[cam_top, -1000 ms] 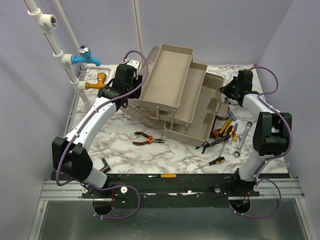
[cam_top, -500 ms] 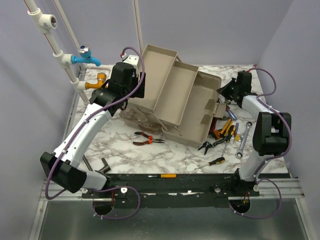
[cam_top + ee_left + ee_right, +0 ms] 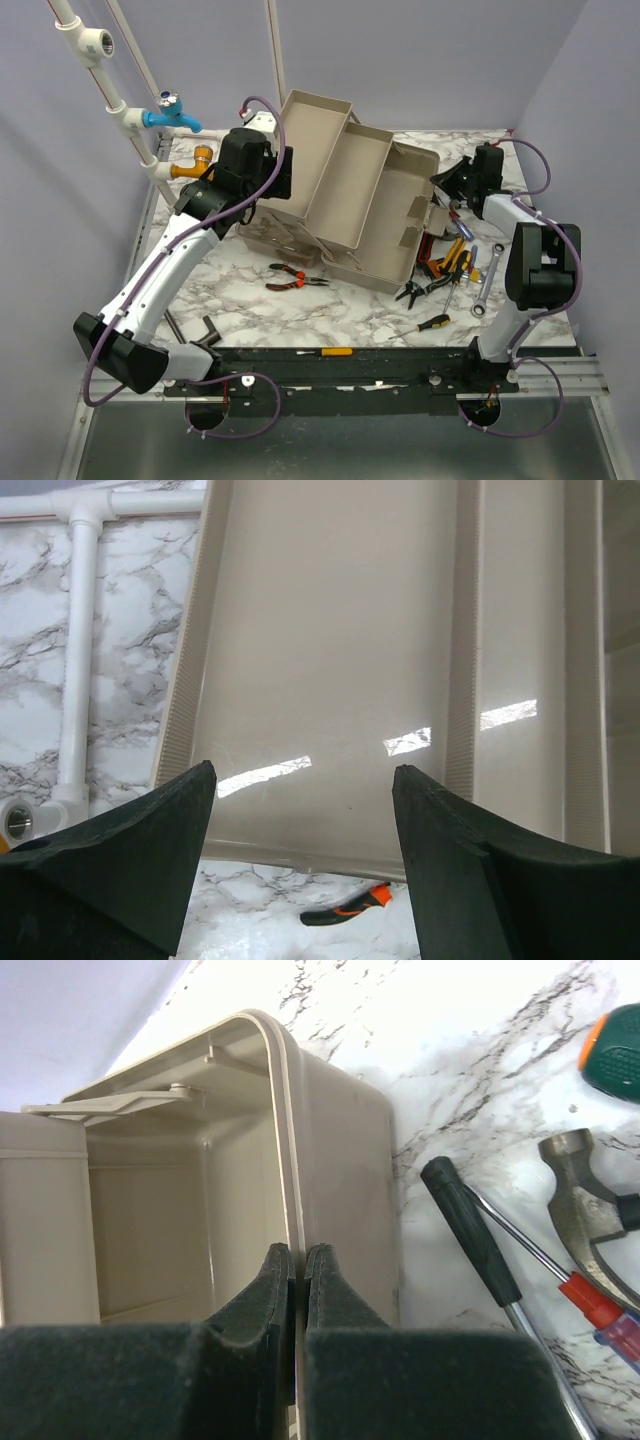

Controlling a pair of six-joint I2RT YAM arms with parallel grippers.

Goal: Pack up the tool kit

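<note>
1. The beige toolbox (image 3: 385,225) sits open and tipped at mid-tabletop (image 3: 240,300), with its fold-out trays (image 3: 322,150) raised.
2. Red-handled pliers (image 3: 297,279) lie just in front.
3. Loose tools (image 3: 447,262) and a wrench (image 3: 487,280) lie to its right.

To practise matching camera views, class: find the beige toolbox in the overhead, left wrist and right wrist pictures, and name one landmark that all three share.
Top external: toolbox in the picture's centre, tilted, trays fanned out.
Left wrist: toolbox fills the upper middle, beyond the open jaws.
Right wrist: toolbox at left and centre, its rim pinched in the jaws.
Shared landmark: the marble tabletop, seen in all three.
</note>
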